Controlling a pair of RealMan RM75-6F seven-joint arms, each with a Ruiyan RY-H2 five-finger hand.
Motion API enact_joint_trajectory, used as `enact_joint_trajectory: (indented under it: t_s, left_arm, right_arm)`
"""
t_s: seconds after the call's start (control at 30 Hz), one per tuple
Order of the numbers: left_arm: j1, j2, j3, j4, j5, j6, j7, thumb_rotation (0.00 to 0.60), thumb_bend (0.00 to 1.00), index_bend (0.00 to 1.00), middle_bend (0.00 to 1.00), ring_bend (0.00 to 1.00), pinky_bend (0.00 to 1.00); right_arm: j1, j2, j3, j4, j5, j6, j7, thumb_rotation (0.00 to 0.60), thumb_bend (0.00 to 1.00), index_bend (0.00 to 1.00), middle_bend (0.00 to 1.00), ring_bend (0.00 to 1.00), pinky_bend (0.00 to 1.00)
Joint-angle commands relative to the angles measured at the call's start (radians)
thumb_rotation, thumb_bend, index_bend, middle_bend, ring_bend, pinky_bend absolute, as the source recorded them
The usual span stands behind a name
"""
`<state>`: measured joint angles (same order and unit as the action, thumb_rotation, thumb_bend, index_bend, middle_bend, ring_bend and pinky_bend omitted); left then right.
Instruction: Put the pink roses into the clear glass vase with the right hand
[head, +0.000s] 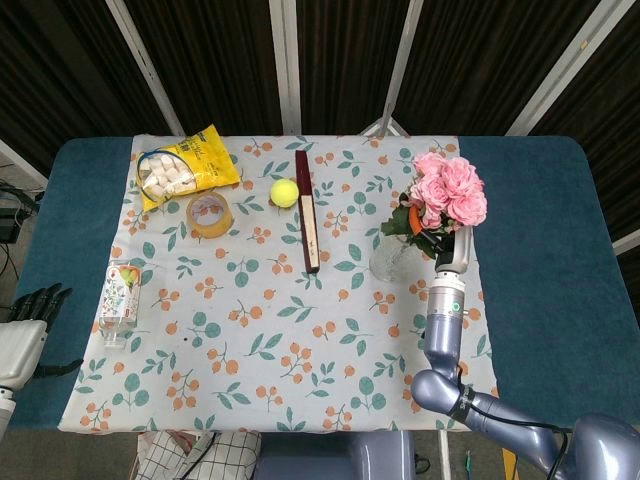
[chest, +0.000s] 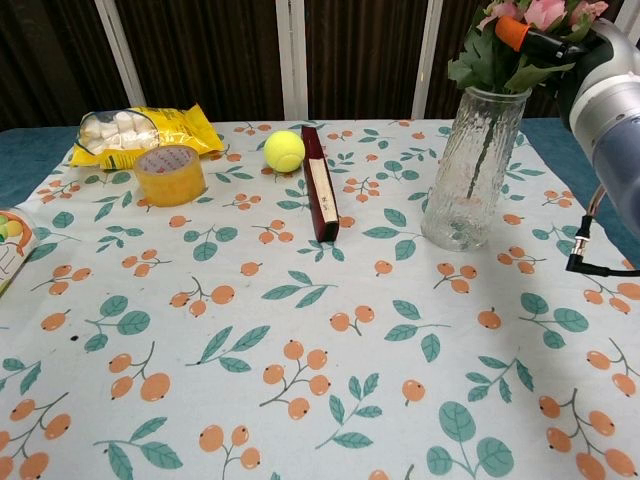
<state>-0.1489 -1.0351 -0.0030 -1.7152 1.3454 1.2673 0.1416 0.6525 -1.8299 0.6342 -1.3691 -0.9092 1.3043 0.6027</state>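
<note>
The pink roses (head: 446, 188) stand over the clear glass vase (head: 391, 260) at the cloth's right side. In the chest view the roses (chest: 528, 14) reach the top edge, their green stem runs down inside the ribbed vase (chest: 474, 170), and leaves spread over its mouth. My right hand (chest: 545, 42) grips the bunch just above and to the right of the rim; an orange fingertip shows among the leaves. In the head view the right hand's fingers are partly hidden by the bunch. My left hand (head: 28, 318) rests off the cloth at the near left, holding nothing, fingers apart.
On the floral cloth (head: 270, 330) lie a yellow snack bag (head: 186, 165), a tape roll (head: 210, 214), a tennis ball (head: 284, 192), a long dark red box (head: 306, 212) and a small bottle (head: 120, 294). A black cable (chest: 598, 262) hangs by the right forearm.
</note>
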Motion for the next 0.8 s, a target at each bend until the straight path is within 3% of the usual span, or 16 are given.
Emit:
enact_joint_trajectory:
  t_s: [0.03,0.07,0.17,0.3,0.8]
  left_arm:
    - [-0.001,0.002,0.001,-0.001,-0.001,-0.003,-0.004,0.6,0.0,0.0,0.0,0.0,0.0]
    - [-0.001,0.002,0.001,-0.001,-0.001,-0.003,-0.004,0.6,0.0,0.0,0.0,0.0,0.0]
    - [-0.001,0.003,0.002,-0.001,0.001,-0.003,-0.006,0.6,0.0,0.0,0.0,0.0,0.0]
    - [-0.002,0.005,0.002,-0.002,0.003,-0.004,-0.009,0.6,0.0,0.0,0.0,0.0,0.0]
    - [-0.002,0.007,0.006,-0.005,0.006,-0.003,-0.014,0.6,0.0,0.0,0.0,0.0,0.0]
  right_arm:
    - [-0.002,0.003,-0.006,-0.004,-0.005,-0.014,-0.007,0.6,0.42,0.19,0.26,0.21,0.08]
    - [-0.003,0.004,-0.008,-0.006,-0.006,-0.018,-0.008,0.6,0.41,0.1,0.2,0.16,0.05]
    - [-0.006,0.013,-0.018,-0.016,-0.014,-0.036,-0.017,0.6,0.34,0.0,0.1,0.07,0.01]
    - [-0.011,0.028,-0.024,-0.039,-0.025,-0.051,-0.031,0.6,0.22,0.0,0.0,0.0,0.0]
    - [-0.146,0.163,-0.159,-0.224,-0.116,-0.044,-0.098,0.6,0.18,0.0,0.0,0.0,0.0]
